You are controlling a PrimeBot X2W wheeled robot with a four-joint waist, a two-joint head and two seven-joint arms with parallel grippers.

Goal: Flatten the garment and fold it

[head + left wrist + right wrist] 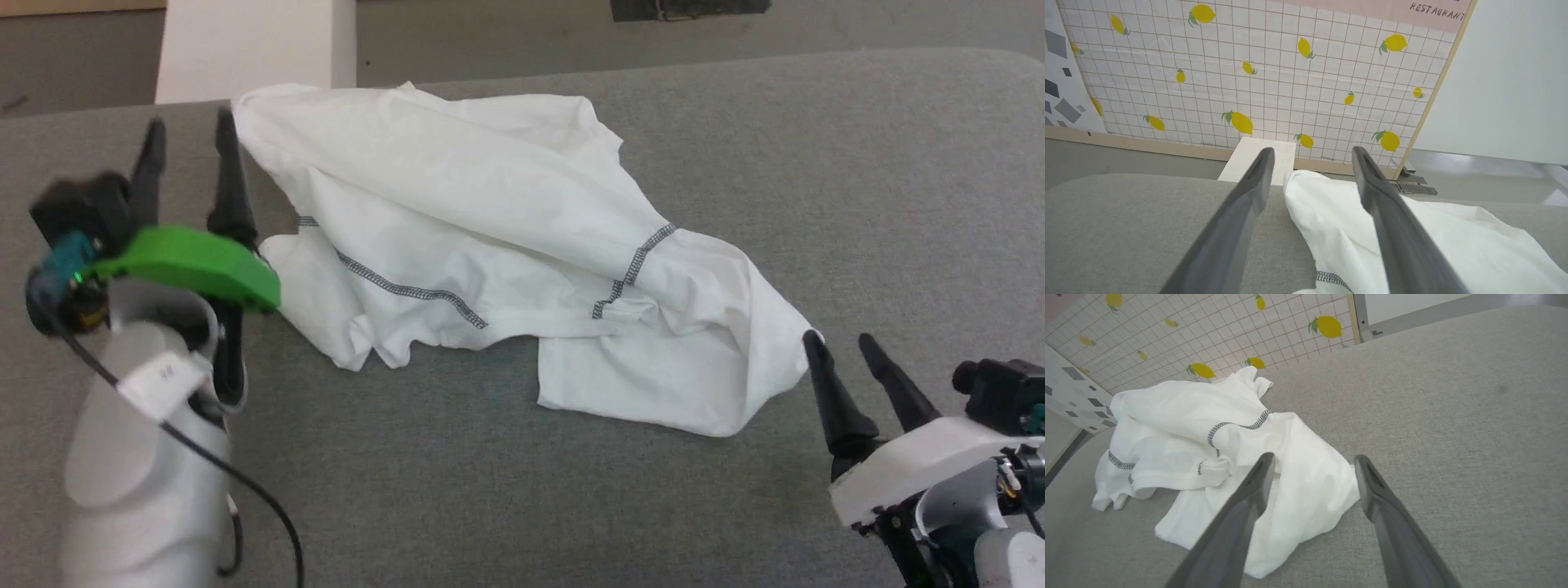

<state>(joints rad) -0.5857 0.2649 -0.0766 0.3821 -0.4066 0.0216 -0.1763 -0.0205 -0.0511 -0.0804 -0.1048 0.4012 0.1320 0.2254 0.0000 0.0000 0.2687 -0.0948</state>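
Thin white long-sleeved shirt with dark zigzag seams (490, 204), crumpled mid-way across grey woven fabric surface (857, 163). Left dark two-fingered gripper (188, 121) spread wide, holding nothing, just beside shirt's far left corner. Right dark two-fingered gripper (836, 337) equally spread, empty, fingertips at shirt's near right edge.

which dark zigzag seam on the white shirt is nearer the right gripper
The shorter, steeper dark grey zigzag seam on the thin white shirt, toward the right gripper; the longer seam lies nearer the left gripper.
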